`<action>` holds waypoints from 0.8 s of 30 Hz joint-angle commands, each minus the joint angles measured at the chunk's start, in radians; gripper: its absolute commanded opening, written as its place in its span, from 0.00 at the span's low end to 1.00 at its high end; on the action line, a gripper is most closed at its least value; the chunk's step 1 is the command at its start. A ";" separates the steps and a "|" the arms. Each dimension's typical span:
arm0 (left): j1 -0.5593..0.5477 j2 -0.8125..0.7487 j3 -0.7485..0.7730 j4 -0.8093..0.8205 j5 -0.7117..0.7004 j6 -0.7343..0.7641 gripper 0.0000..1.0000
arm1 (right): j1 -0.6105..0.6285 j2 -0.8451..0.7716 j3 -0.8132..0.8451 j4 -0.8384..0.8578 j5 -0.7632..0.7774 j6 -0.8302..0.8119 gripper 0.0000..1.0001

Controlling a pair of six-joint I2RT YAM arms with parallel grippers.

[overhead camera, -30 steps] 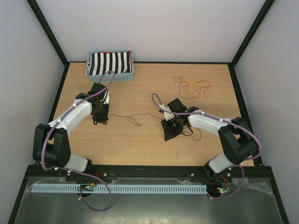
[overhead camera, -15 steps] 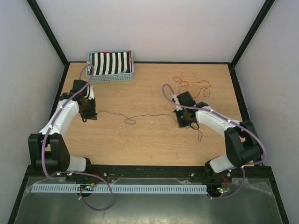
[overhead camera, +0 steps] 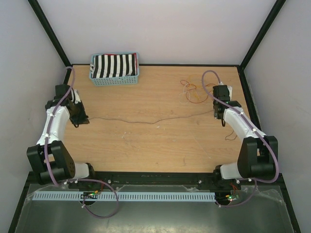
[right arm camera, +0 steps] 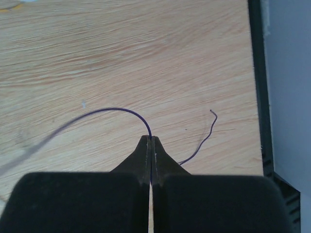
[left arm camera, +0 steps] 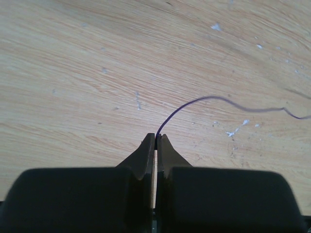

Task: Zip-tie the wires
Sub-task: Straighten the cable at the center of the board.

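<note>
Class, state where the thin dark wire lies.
Top view: the thin dark wire stretches across the wooden table from the left tool to the right tool.

**Wires Laid Out on Wooden Worktop**

Pale wood-grain worktop [overhead camera: 146, 150], black-edged, flecked with small white specks [left arm camera: 236, 131]. At the far left corner, a teal basket [overhead camera: 114, 81] filled with black-and-white striped cloth [overhead camera: 114, 65]. Toward the far right, a loose tangle of orange and red wires [overhead camera: 193, 92]. Across the middle from left to right, one dark wire [overhead camera: 146, 121], slightly wavy, with its free end [right arm camera: 212, 115] curling near the right edge.
</note>
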 commanded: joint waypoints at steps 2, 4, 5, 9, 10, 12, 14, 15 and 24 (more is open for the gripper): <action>0.070 -0.013 -0.025 0.012 -0.047 -0.070 0.00 | -0.008 0.006 0.014 -0.022 0.111 0.008 0.00; 0.099 -0.019 -0.039 0.027 -0.043 -0.082 0.00 | -0.009 0.018 0.016 -0.026 0.096 0.009 0.00; 0.100 -0.017 -0.039 0.031 -0.021 -0.071 0.00 | -0.009 0.021 0.015 -0.026 0.075 0.009 0.00; 0.096 0.012 -0.047 0.032 0.096 -0.059 0.00 | -0.009 0.042 0.008 -0.027 0.030 0.003 0.00; 0.091 0.022 -0.051 0.032 0.131 -0.056 0.00 | -0.008 0.048 0.006 -0.027 0.022 0.003 0.00; 0.083 0.047 -0.060 0.033 0.179 -0.055 0.00 | -0.010 0.067 0.008 -0.027 0.008 0.006 0.01; 0.076 0.070 -0.072 0.035 0.213 -0.055 0.00 | -0.010 0.083 0.008 -0.029 -0.004 0.008 0.05; 0.075 0.080 -0.077 0.037 0.228 -0.055 0.00 | -0.010 0.086 0.007 -0.030 -0.010 0.008 0.09; 0.057 0.116 -0.086 0.053 0.261 -0.070 0.00 | -0.009 0.025 0.002 -0.031 -0.163 -0.017 0.61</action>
